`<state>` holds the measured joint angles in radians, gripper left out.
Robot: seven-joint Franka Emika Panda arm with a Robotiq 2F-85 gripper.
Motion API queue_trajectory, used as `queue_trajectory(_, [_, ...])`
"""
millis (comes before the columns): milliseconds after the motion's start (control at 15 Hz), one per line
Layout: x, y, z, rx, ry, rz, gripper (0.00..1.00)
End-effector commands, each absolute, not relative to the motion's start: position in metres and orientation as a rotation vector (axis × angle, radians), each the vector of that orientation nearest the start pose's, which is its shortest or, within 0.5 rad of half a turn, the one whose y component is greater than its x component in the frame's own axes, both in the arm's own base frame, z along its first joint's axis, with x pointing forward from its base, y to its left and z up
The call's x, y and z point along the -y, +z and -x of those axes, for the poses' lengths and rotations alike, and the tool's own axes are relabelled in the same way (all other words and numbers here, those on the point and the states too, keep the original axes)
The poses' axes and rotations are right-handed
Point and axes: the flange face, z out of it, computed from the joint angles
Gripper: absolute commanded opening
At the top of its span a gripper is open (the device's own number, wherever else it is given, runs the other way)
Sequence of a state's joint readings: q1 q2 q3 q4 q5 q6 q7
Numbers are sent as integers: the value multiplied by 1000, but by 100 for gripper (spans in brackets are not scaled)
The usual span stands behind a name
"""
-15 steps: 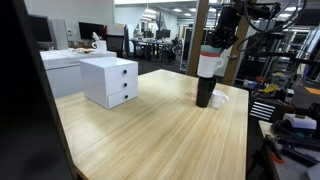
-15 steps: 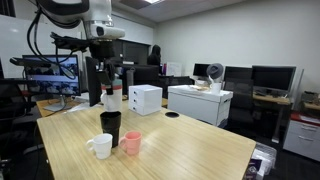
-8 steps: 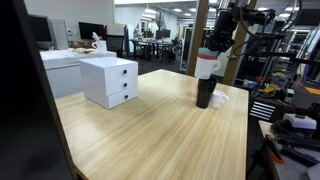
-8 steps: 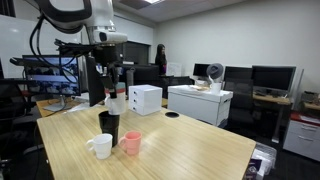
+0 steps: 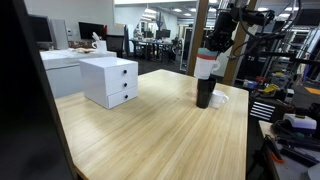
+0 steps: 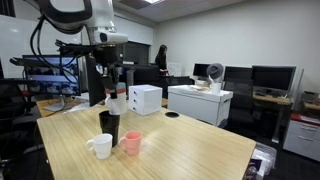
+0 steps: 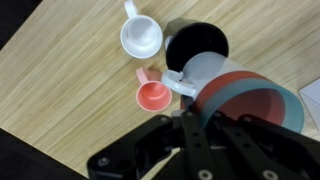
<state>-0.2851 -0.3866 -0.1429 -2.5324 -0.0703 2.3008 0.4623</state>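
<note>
Indoors, a light wooden tabletop [image 5: 150, 130] fills the foreground of an open office, with desks, monitors and ceiling lights behind it. A white three-drawer box [image 5: 110, 80] stands on the tabletop, well apart from the cups. In an exterior view, a white desk [image 6: 200, 103] carrying a small round fan [image 6: 212, 72] stands beyond the tabletop's far edge. Near one corner three vessels sit close together: a tall black cup [image 7: 197, 45], a white mug [image 7: 141, 38] just beside it, and a small pink cup [image 7: 153, 96] near both. The hand [image 5: 211, 52] reaches down from above, its fingers pinching the wall of a white cup at its rim with a red and a teal band [image 5: 207, 65], which it holds clear of the tabletop. This banded cup hangs right over the mouth of the tall black cup. Its base is level with the black rim, but whether the two touch cannot be told. In the wrist view the banded cup overlaps part of the black rim, and the hand's dark fingers [image 7: 190, 145] cross the lower part of the frame.
</note>
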Motion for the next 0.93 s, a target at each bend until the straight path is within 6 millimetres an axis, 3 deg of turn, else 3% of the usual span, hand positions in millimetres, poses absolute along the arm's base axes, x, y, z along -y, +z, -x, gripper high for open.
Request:
queue_trajectory(0, [182,407,-385,-1267,-177,2873,6])
queue_trajectory(867, [180,404,-383,-1246,-153,2880,5])
